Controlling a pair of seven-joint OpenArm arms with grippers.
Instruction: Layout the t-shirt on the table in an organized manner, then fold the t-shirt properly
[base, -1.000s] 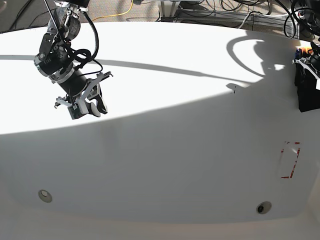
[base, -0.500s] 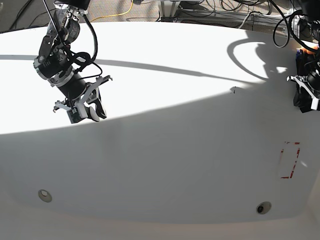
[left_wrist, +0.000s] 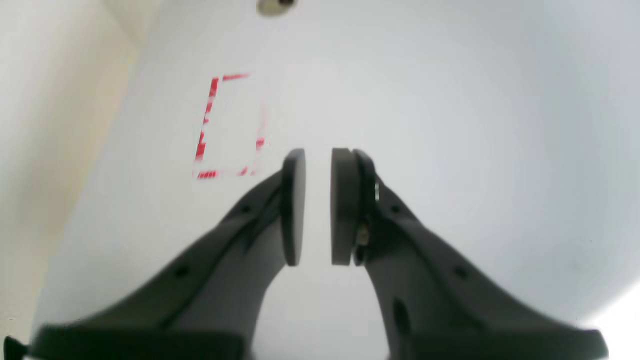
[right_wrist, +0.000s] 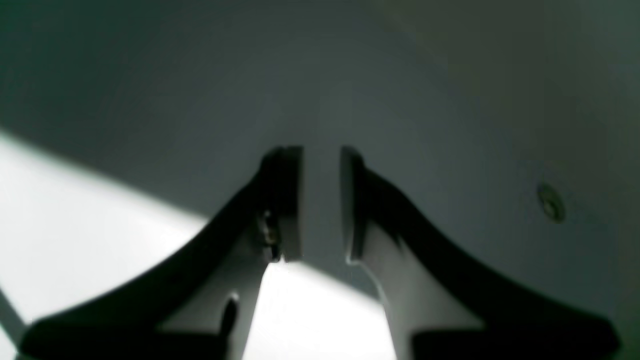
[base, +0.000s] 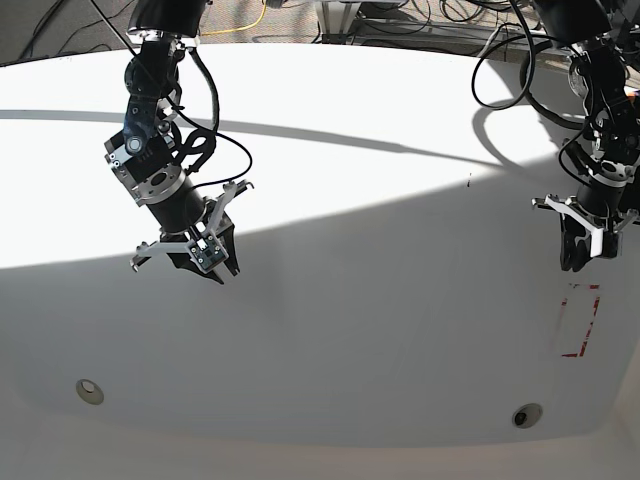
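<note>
Bare table (base: 330, 330), both arms hovering, t-shirt not in view.
Left gripper (left_wrist: 317, 205) and right gripper (right_wrist: 321, 202): jaws slightly parted, nothing held. Red dashed mark (base: 580, 320) near right. Judged: layout and folding both remain; shirt's location cannot be told.

Lab: white table (base: 380, 330), floor cables (base: 430, 15).

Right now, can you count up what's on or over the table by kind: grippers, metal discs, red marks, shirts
Grippers: 2, the left gripper and the right gripper, both empty over the table
Round metal discs: 2, one near the front left in the base view, one near the front right
Red dashed rectangle marks: 1
T-shirts in view: 0
Total: 5
</note>
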